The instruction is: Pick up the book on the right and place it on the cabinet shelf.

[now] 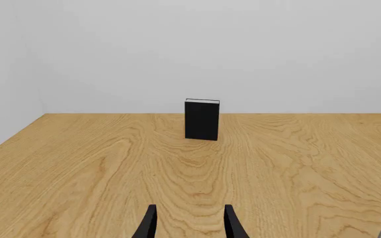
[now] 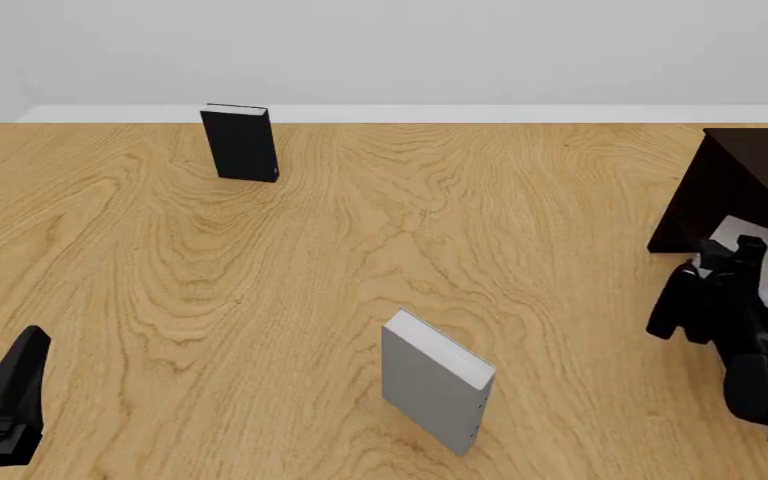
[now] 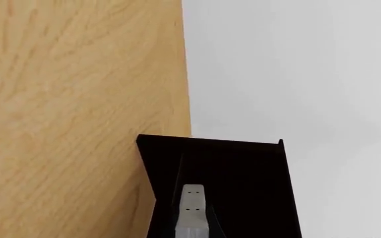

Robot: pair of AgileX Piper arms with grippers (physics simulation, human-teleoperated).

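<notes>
Book [image 2: 754,262]: pale, thin, in the right gripper [image 2: 724,262], at the mouth of the cabinet [image 2: 731,180] recess.
Right jaws: closed on the book's edge.
Left gripper [image 1: 189,222]: idle low over the desk [image 2: 357,250], jaws narrowly apart, empty.
Progress: pick done; release and retreat judged left.
Bystanders: black book [image 2: 240,142], grey book [image 2: 434,381] upright.

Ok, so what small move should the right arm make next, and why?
Probably ease the right tool a little forward into the cabinet shelf, then let go. The book appears clamped between its fingers, edge on, right at the dark recess, but I can't tell whether it rests on the shelf board yet.
</notes>
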